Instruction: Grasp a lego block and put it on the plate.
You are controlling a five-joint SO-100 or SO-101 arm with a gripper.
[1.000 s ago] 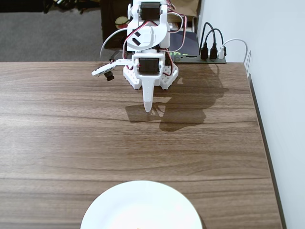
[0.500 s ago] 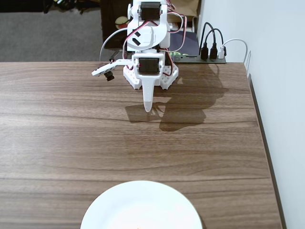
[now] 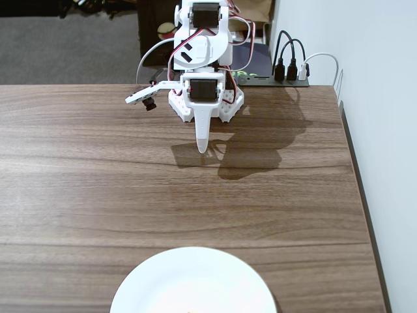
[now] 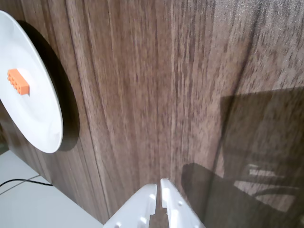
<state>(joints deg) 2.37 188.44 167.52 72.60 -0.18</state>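
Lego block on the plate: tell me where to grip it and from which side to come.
Grip the lego block across its two long side faces, coming from above. It lies flat, studs up, alone on the plate, so the sides are free; the short span probably suits the narrow gripper, now shut and empty.

The table (image 3: 98,182) was viewed from above, facing the arm; the wrist view was turned sideways, close. The plate (image 3: 195,280) (image 4: 42,118) was shared.

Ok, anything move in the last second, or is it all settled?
Nothing visibly changed. In the fixed view the arm sits folded at the table's far edge, gripper nearly shut and empty. The plate is in the same place, and the wrist view shows the brick lying on it.
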